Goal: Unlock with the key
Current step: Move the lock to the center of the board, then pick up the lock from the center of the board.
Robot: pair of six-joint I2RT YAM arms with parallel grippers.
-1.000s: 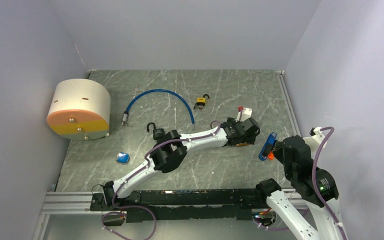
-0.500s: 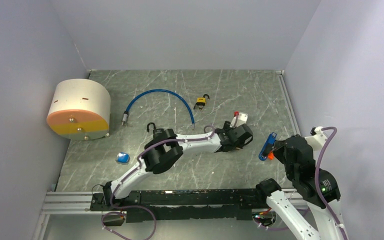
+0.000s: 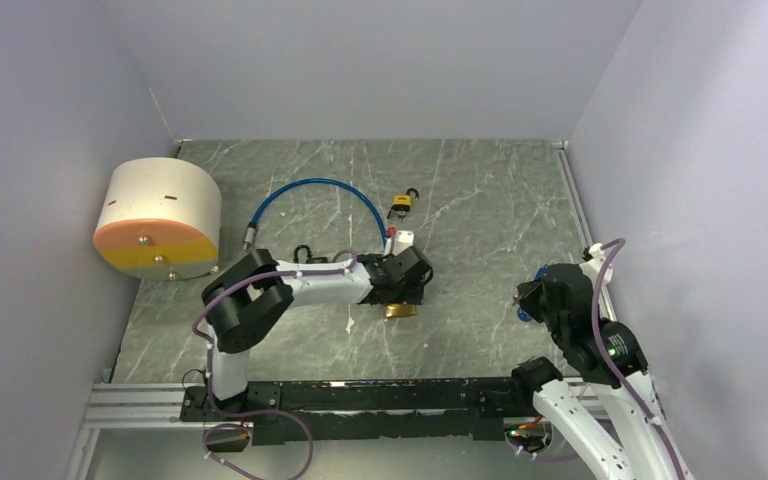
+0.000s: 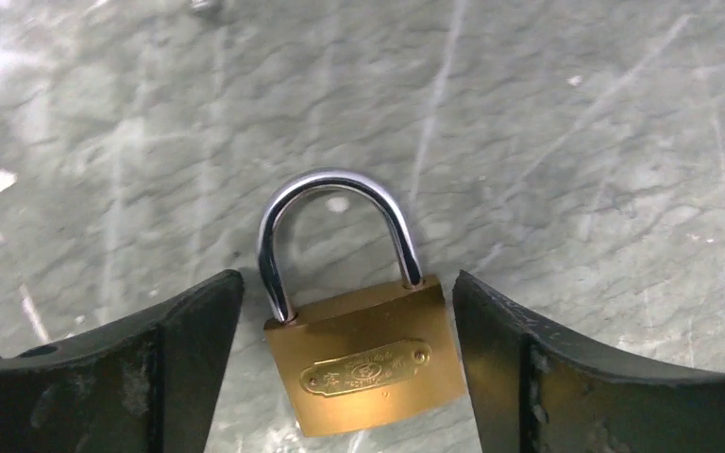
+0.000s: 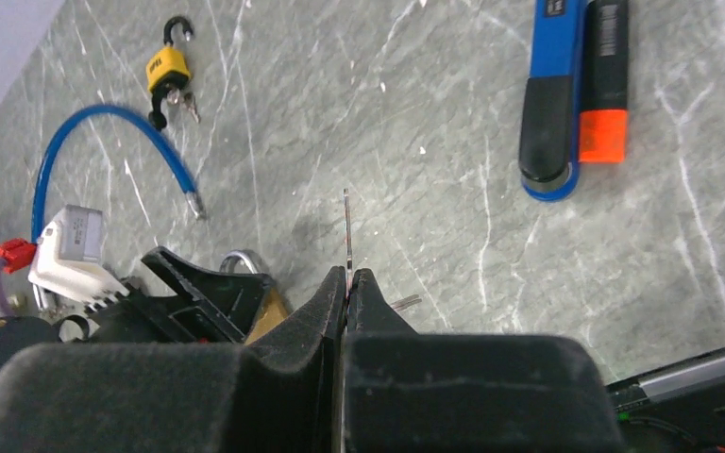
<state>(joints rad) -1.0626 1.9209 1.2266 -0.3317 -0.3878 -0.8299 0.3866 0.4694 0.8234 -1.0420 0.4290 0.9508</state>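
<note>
1. The brass padlock (image 4: 370, 363) lies flat on the grey marble table (image 3: 480, 200), a little toward 6 o'clock from the table's centre in the top view.
2. In the left wrist view its steel shackle (image 4: 332, 184) points to 12 o'clock. Both legs are seated in the body.
3. The left gripper (image 4: 346, 283) is spread open and straddles the padlock body, with one finger at 9 o'clock and one at 3 o'clock.
4. There is a small gap on the 9 o'clock side. The 3 o'clock finger is touching the body's corner or just beside it; I cannot tell which.
5. The padlock is not lifted or squeezed.
6. The right gripper (image 5: 349, 278) is pinched closed on the key (image 5: 346, 231), a thin blade seen edge-on. The blade sticks out toward 12 o'clock in the right wrist view.
7. In the top view the right gripper (image 3: 528, 296) is at 3 o'clock of the padlock and well apart from it.
8. The small yellow padlock (image 3: 401, 205) is at 12 o'clock of the brass one. Its shackle is open and keys hang from it.
9. The blue cable (image 3: 312, 182) arcs at 11 o'clock.
10. The round cream-and-yellow drum (image 3: 160, 215) is at the table's 9 o'clock edge.
11. The blue-and-orange tool (image 5: 557, 94) lies flat at 1 o'clock in the right wrist view.
</note>
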